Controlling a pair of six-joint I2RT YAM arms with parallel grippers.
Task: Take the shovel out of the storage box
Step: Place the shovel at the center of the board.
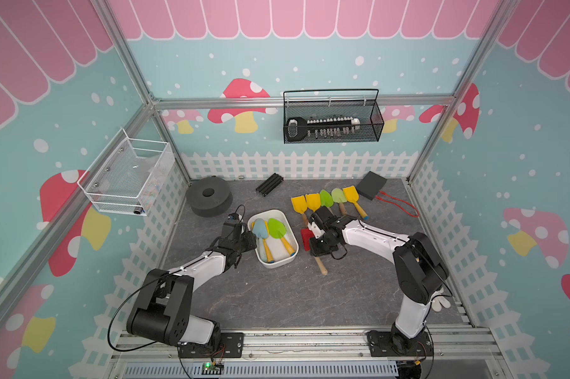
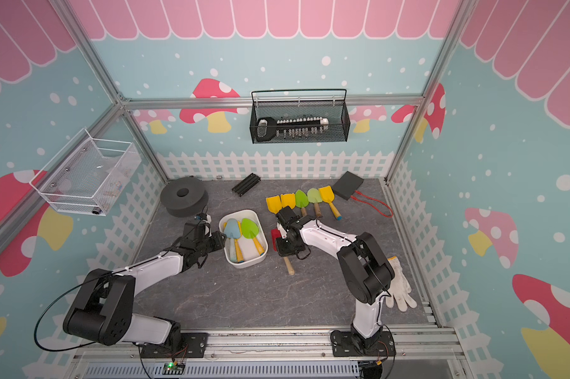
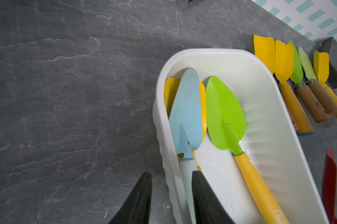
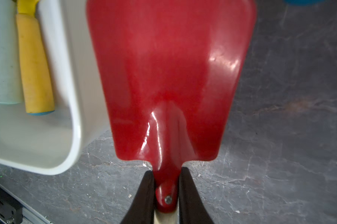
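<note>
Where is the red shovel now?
The red shovel is outside the storage box, just right of it in both top views, its neck clamped in the right gripper, nearer the robot than the shovel row.

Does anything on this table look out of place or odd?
A white work glove lies by the right arm's base, a stray with no part in the shovel job. In the storage box, the blue shovel lies atop a yellow shovel.

Left pincer [image 3: 170,172] part-open; right pincer [image 4: 166,170] clamped tight.
</note>
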